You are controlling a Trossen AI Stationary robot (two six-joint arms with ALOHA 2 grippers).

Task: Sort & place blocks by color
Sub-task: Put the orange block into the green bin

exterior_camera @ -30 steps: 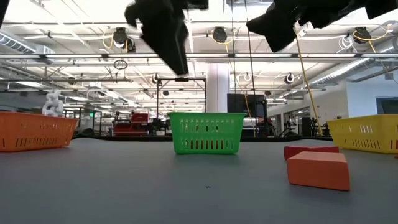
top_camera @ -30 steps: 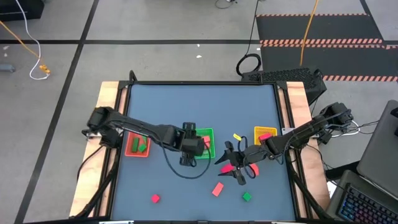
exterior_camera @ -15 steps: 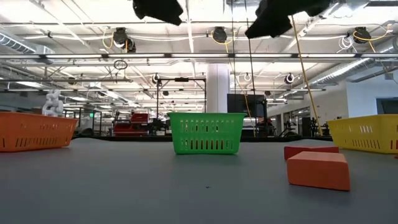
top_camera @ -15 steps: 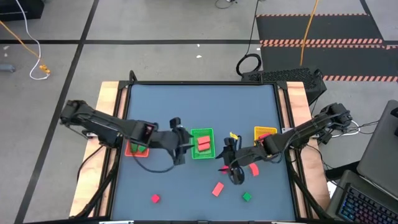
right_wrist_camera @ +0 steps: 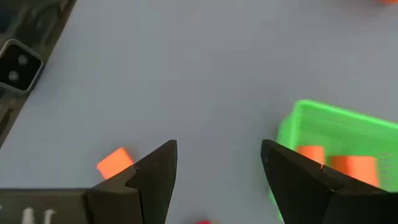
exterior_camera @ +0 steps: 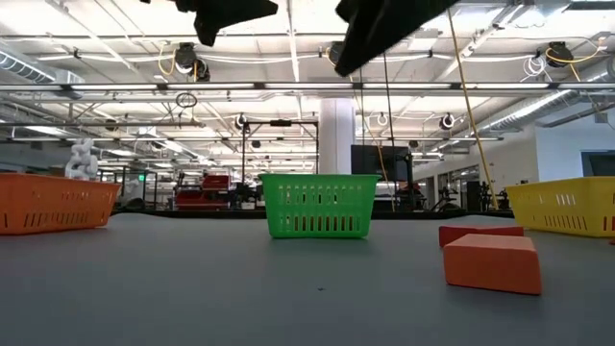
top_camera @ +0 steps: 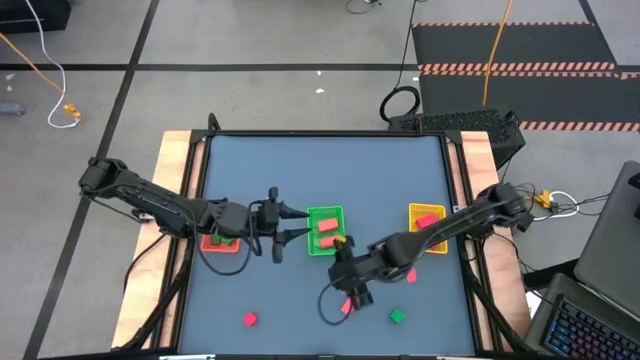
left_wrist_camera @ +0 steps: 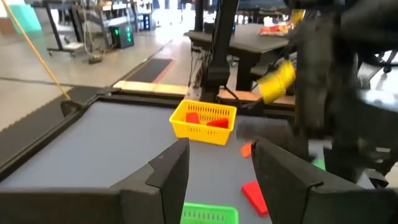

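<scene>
Loose blocks lie on the blue table: a salmon block (top_camera: 348,305), a red block (top_camera: 408,273), a red cube (top_camera: 249,319) and a green cube (top_camera: 397,316). The green tray (top_camera: 325,230) holds salmon blocks, the orange tray (top_camera: 220,240) two green blocks, the yellow tray (top_camera: 427,216) red blocks. My left gripper (top_camera: 292,224) is open, just left of the green tray, fingers pointing right. My right gripper (top_camera: 352,293) is open above the table, beside the salmon block. In the wrist views both grippers (left_wrist_camera: 221,149) (right_wrist_camera: 219,148) show a wide gap with nothing between the fingers.
In the low view the salmon block (exterior_camera: 492,261) and a red block (exterior_camera: 480,232) sit at the near right, with the three trays standing in a row behind. Wooden rails (top_camera: 176,150) border the table's left and right sides. Bare table lies beyond the trays.
My left gripper has drawn back from over the green tray toward the table's left and turned its fingers toward the right. My right gripper has moved toward the table's left and near edge, from beside the red block to the salmon block. No block has shifted.
</scene>
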